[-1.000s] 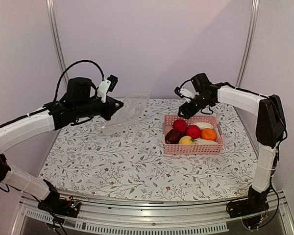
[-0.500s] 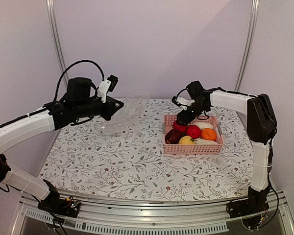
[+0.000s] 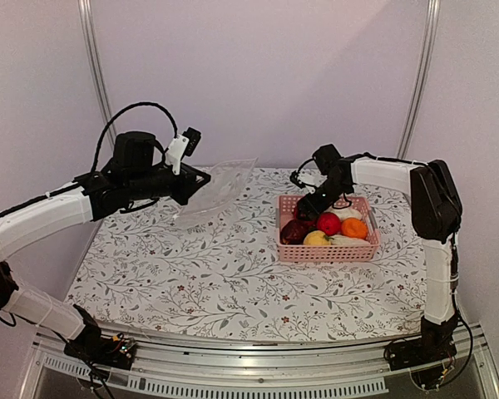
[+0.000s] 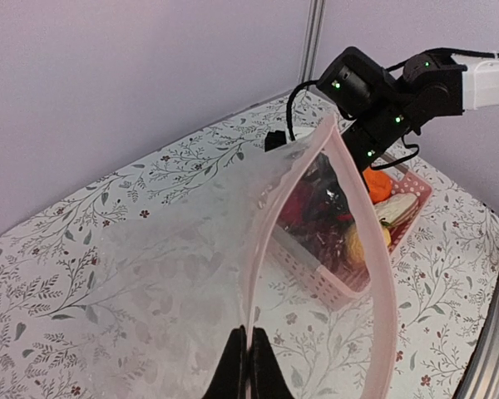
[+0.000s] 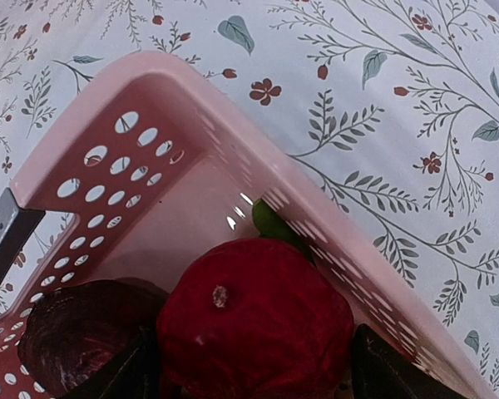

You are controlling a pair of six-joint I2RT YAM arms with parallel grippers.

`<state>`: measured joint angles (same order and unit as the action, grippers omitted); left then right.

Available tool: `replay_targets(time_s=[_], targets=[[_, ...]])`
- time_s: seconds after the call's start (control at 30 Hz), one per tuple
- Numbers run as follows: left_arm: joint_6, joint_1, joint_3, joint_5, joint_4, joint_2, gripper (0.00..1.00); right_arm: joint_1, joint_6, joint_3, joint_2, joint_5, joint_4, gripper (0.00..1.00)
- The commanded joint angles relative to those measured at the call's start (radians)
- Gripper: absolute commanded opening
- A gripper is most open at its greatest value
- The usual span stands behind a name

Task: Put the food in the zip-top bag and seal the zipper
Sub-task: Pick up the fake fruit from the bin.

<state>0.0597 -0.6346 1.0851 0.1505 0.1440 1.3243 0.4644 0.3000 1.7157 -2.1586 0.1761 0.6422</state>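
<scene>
My left gripper (image 3: 201, 177) is shut on the zipper (image 4: 366, 241) edge of the clear zip-top bag (image 3: 220, 187) and holds it above the table's back left, mouth gaping towards the basket. In the left wrist view my fingertips (image 4: 248, 337) pinch one lip of the bag (image 4: 175, 274). My right gripper (image 3: 306, 209) is down in the pink basket's back-left corner, open, its fingers straddling a red ball (image 5: 254, 320). A dark maroon piece (image 5: 75, 328) lies beside it and a green leafy piece (image 5: 270, 224) behind it.
The pink perforated basket (image 3: 326, 252) stands at the table's right and also holds another red ball (image 3: 328, 223), an orange piece (image 3: 354, 227), a yellow piece (image 3: 317, 238) and a white oblong (image 3: 346, 214). The basket wall (image 5: 108, 166) rises close round my right fingers.
My right gripper has moved left and down from above the basket's back edge into the basket, around the red ball. The left arm and the bag have not moved.
</scene>
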Motion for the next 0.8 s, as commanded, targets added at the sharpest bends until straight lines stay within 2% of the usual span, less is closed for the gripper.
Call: replay_targets(time_s=[0.0, 0.23, 0.57, 0.77], targets=[[-0.009, 0.009, -0.010, 0.014, -0.002, 0.016, 0.00, 0.004, -0.020, 0.020, -0.025, 0.039, 0.026, 0.77], [-0.009, 0.006, -0.011, 0.019, 0.000, 0.028, 0.00, 0.003, -0.013, 0.038, 0.022, 0.032, 0.024, 0.58], [-0.004, 0.003, -0.006, 0.020, 0.001, 0.032, 0.00, 0.021, 0.055, 0.020, 0.298, 0.118, 0.021, 0.50], [-0.001, 0.004, -0.004, 0.026, 0.001, 0.035, 0.00, 0.100, 0.095, 0.014, 0.443, 0.230, 0.023, 0.48]])
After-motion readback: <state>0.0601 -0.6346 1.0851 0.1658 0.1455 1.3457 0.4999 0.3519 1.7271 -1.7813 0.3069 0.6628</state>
